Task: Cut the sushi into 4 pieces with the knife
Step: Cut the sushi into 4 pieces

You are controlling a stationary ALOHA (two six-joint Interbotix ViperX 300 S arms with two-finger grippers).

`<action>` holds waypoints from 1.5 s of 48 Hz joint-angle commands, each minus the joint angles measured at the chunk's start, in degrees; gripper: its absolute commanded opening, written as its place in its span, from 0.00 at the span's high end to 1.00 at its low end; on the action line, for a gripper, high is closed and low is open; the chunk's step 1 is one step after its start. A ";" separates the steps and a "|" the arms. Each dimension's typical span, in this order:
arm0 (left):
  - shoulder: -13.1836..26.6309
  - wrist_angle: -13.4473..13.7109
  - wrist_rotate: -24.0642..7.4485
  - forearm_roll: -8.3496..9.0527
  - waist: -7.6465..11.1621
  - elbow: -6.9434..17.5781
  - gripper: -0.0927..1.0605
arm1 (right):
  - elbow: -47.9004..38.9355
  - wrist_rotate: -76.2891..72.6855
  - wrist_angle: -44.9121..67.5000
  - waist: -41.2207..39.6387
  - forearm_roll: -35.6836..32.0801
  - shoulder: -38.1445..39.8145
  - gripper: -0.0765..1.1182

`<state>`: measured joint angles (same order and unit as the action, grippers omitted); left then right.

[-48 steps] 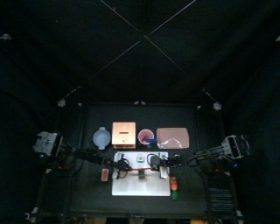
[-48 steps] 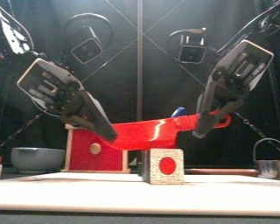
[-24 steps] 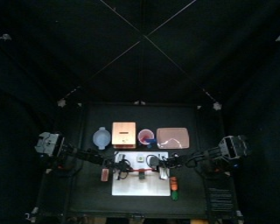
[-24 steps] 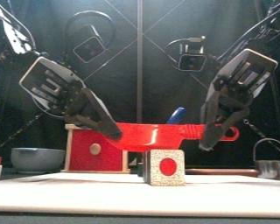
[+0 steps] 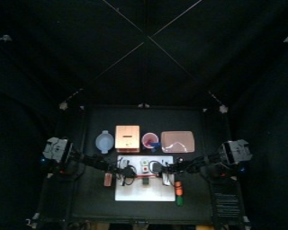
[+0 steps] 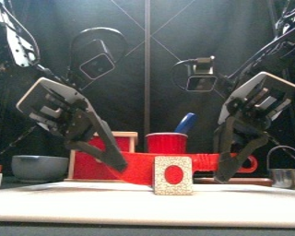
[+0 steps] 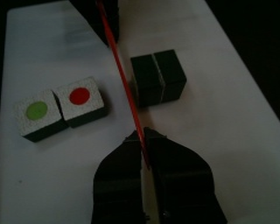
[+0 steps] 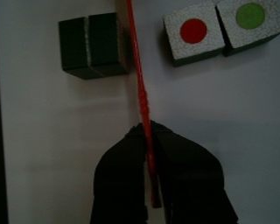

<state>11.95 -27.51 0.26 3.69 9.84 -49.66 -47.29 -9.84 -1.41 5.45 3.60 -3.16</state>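
l gripper [image 7: 143, 147] clamped on red knife [image 7: 120, 74]; r gripper [image 8: 146, 136] same; blade btwn sushi pairs [image 7: 160, 77]

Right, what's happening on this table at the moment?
Both arms hold one red knife between them: the left end effector grips one end, the right end effector the other. The blade is down at the board, between a dotted pair, red and green, and a dark pair of sushi blocks. So two slices are off the roll; the dark pair doesn't look split yet.
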 commanded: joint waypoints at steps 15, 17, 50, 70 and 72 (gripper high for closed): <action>0.00 -0.18 -0.70 0.70 -3.34 2.02 0.64 | 0.79 -0.09 0.70 -2.72 -0.88 0.62 0.83; -0.09 -0.26 -0.79 1.05 -3.96 2.11 0.64 | 0.79 -0.09 0.70 -3.08 -1.05 0.88 0.83; -7.21 1.93 -0.62 6.42 -5.27 2.29 0.64 | 2.02 -0.18 -3.78 -2.90 -2.37 9.49 0.83; -9.76 1.93 -0.35 6.50 1.05 2.20 0.64 | 1.58 -0.26 -3.78 2.29 0.70 12.48 0.83; -9.40 1.93 -0.26 6.15 1.41 2.11 0.64 | 1.41 -0.26 -3.78 2.55 0.97 12.30 0.83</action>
<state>2.99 -24.96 0.18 10.02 9.67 -49.39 -47.37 -9.93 -5.89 8.09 4.04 7.91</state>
